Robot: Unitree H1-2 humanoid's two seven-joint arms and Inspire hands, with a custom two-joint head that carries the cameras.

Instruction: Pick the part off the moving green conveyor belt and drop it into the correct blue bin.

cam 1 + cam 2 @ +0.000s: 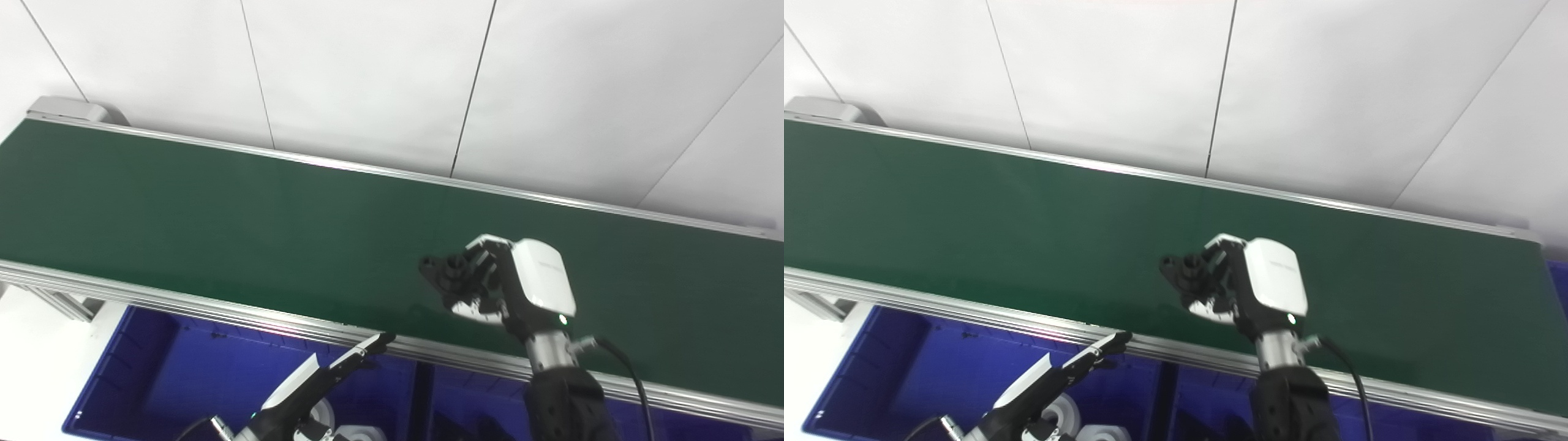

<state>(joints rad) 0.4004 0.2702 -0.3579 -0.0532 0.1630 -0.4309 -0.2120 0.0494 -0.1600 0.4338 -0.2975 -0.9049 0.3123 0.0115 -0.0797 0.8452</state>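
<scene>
We are gripping the black part (449, 274) in our right hand (514, 282), right of centre, over the green conveyor belt (184, 208). The faint lettering on its white shell is proving unreadable. Our left hand (318, 380) is hovering, fingers extended and empty, above the blue bin (141, 367) at the bottom of the frame.

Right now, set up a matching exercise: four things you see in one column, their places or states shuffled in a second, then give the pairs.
Things:
1. small black part
2. left hand
3. dark green conveyor belt
4. large blue plastic bin

Places or states:
A. below the belt's near rail
B. runs along the white panelled wall
C. fingers extended, reaching the belt's near aluminium rail, holding nothing
D. gripped in the right hand over the belt

Pairs: 1-D, 2-C, 3-B, 4-A
</scene>
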